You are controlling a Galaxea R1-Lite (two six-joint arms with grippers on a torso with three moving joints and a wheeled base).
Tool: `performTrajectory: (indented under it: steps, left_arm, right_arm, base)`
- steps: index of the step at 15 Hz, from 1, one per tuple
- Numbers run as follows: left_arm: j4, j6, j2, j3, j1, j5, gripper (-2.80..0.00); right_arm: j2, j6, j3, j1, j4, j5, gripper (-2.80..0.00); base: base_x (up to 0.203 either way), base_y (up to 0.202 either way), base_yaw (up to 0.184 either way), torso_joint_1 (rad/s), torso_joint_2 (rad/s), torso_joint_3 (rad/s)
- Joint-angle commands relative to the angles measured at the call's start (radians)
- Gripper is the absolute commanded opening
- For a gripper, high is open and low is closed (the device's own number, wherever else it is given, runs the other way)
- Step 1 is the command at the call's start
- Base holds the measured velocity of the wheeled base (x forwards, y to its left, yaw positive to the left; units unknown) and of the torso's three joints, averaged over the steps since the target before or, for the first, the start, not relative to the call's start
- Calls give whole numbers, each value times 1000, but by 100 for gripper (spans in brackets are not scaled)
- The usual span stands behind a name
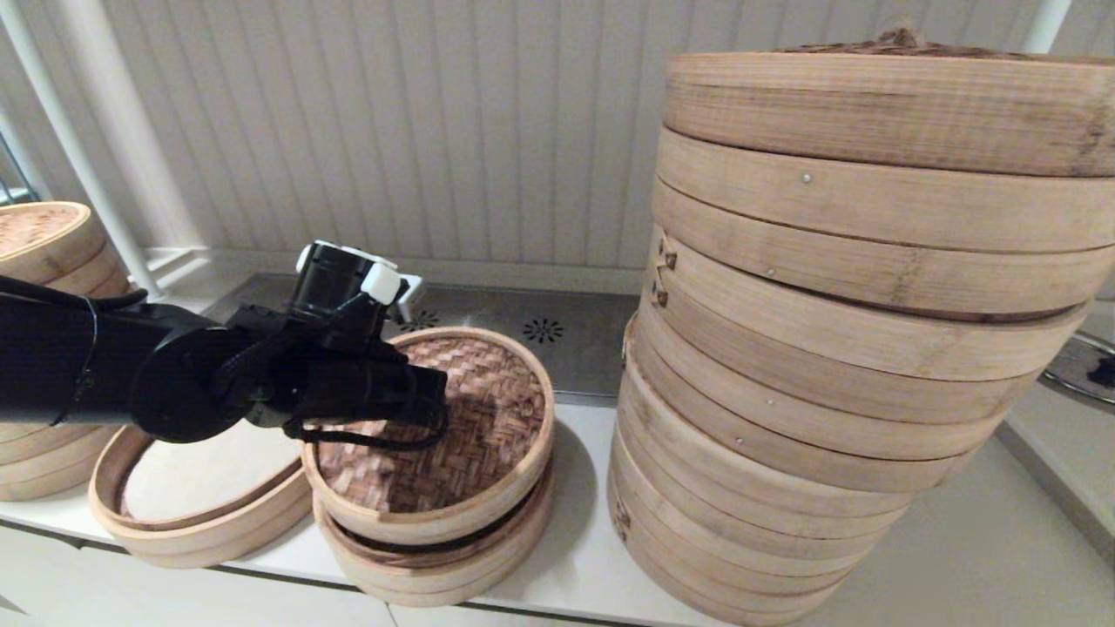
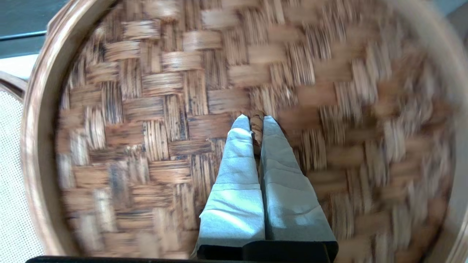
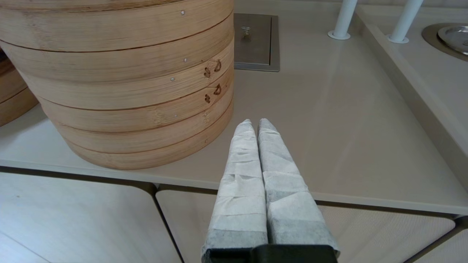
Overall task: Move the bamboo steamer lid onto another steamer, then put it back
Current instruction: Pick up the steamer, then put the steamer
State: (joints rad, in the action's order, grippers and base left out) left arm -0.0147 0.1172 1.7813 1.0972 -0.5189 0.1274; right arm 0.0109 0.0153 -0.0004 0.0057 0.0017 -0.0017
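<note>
The bamboo steamer lid (image 1: pixel 496 392) (image 2: pixel 146 109) has a reddish-brown woven top and a pale rim. It hangs slightly tilted just above a small shallow basket (image 1: pixel 435 575) at the counter's front, with a dark gap between them. That basket's liner is hidden. My left gripper (image 1: pixel 438 409) (image 2: pixel 256 124) is shut on the lid's small centre loop. Left of it, touching, stands a like basket (image 1: pixel 109 514) with a pale liner sheet (image 1: pixel 205 475). My right gripper (image 3: pixel 256 122) is shut and empty, low over the counter's front edge.
A huge stack of bamboo baskets (image 1: pixel 836 348) (image 3: pixel 120 84) with a knotted lid stands right of the lid. A medium stack (image 1: pixel 43 252) is at the far left. Bare counter (image 3: pixel 347 128) lies right of the huge stack, with white posts (image 3: pixel 342 22) behind.
</note>
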Motion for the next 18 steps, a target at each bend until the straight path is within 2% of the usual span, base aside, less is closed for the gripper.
performTrajectory:
  steps: [1, 8, 12, 14, 18]
  left_arm:
    - [2, 0, -15, -2, 0, 0, -280]
    - [41, -1, -93, -10, 47, -9, -280]
    - [61, -1, -129, -24, 137, -19, -280]
    - [64, -1, -134, -34, 180, -60, -280]
    - [61, -1, -151, -57, 251, -93, -280]
  right_arm:
    - [0, 0, 0, 0, 0, 0, -280]
    - [0, 0, 0, 0, 0, 0, -280]
    - [0, 0, -1, 0, 0, 0, -280]
    - [0, 0, -1, 0, 0, 0, -280]
    - [0, 0, 0, 0, 0, 0, -280]
  base:
    - [0, 0, 0, 0, 0, 0]
    - [0, 0, 0, 0, 0, 0]
    - [0, 0, 0, 0, 0, 0]
    - [0, 0, 0, 0, 0, 0]
    - [0, 0, 0, 0, 0, 0]
